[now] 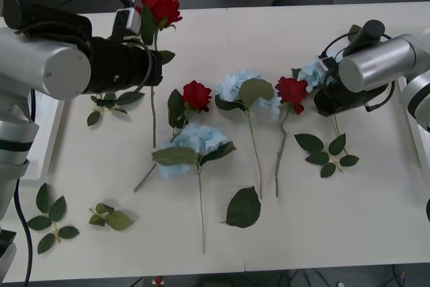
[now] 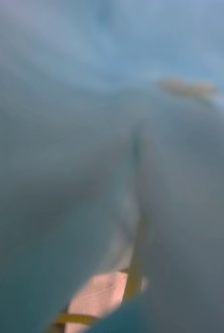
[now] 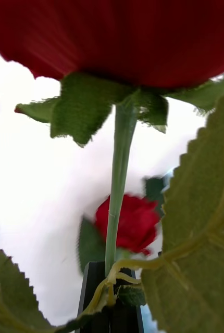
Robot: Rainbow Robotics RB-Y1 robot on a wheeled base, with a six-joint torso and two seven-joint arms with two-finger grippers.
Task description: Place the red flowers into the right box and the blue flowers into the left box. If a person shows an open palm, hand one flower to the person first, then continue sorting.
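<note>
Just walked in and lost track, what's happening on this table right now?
The robot is sorting artificial flowers. Its left end effector is at the back left of the table, shut on the stem of a red rose. The right end effector is down at a blue flower on the right; its grip is hidden. Two more red roses and two blue flowers lie mid-table among loose leaf sprigs.

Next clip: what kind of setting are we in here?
Probably a robot lab workbench: a plain white table strewn with artificial red roses and pale blue hydrangea-like flowers, a white plastic tray at its edge, dark floor beyond.
</note>
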